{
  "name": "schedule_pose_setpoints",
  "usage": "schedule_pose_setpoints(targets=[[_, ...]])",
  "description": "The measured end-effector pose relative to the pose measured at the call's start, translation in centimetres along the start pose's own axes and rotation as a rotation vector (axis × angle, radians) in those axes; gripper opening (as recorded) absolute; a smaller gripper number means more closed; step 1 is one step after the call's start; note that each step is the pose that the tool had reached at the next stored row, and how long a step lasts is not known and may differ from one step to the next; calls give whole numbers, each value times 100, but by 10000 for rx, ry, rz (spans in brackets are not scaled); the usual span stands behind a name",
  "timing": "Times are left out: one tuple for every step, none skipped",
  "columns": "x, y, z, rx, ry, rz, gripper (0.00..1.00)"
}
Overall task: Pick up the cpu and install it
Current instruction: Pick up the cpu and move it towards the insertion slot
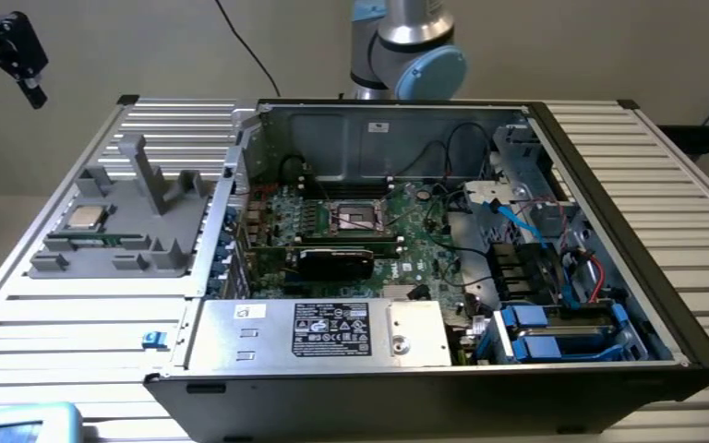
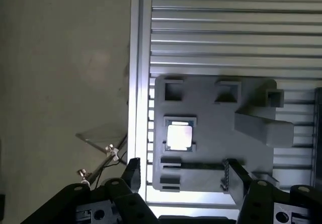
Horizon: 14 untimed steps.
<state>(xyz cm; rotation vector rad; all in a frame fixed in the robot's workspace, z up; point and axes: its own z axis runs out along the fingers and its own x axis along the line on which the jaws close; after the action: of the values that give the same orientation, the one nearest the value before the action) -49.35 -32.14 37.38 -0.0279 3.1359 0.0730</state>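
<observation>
Tabletop (image 1: 71, 323) of ribbed aluminium slats, pale and catching glare, set against a plain beige wall (image 1: 145, 46). A black cable (image 1: 250, 46) hangs down the wall. In the wrist view a beige floor (image 2: 60, 83) runs along the tabletop's edge rail.

Open computer case (image 1: 330, 138) takes the middle of the tabletop. Inside it are a green motherboard (image 1: 428, 245), a black socket frame (image 1: 357, 218) with a shiny centre, and a labelled power supply (image 1: 318, 328) against the near wall. The robot arm (image 1: 404, 46) stands behind the case, its upper part cut off by the frame edge.

Grey tray (image 1: 121, 263) sits on the slats just beside the case, on the exterior view's left. The cpu (image 1: 88, 218) lies flat in a square recess of the tray, silvery top up. A thin green memory stick (image 1: 90, 242) lies in a slot just beside it.

Gripper (image 2: 180, 164) hangs above the tray, well apart from it. Its fingers (image 2: 132, 171) are spread wide with nothing between them, and the cpu lies beyond the fingertips, roughly in line with the gap.

Hard to make out: the label print, and the tangle of wiring on the case's far side in the exterior view's right. A blue-rimmed object (image 1: 10, 429) at the near corner is cut off — I cannot tell what it is.
</observation>
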Motion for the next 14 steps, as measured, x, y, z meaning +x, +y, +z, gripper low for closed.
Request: schedule_pose_setpoints(targets=[[14,-1,22,-2,-5,12,78],[16,-3,39,-1,-3,12,78],[16,-7,56,-1,-1,14,78],[17,-11,74,-1,5,14,78],[17,-16,92,-2,21,16,78],[17,-21,106,-2,57,17,78],[16,-26,116,-2,108,19,78],[14,-32,123,-6,182,24,78],[9,-43,130,-12,261,26,78],[-2,-60,137,-16,334,31,78],[-15,-72,149,-16,364,32,78],[-26,-76,166,-16,369,33,78],[-40,-79,184,-16,369,32,78],[-49,-80,202,-15,368,31,78]])
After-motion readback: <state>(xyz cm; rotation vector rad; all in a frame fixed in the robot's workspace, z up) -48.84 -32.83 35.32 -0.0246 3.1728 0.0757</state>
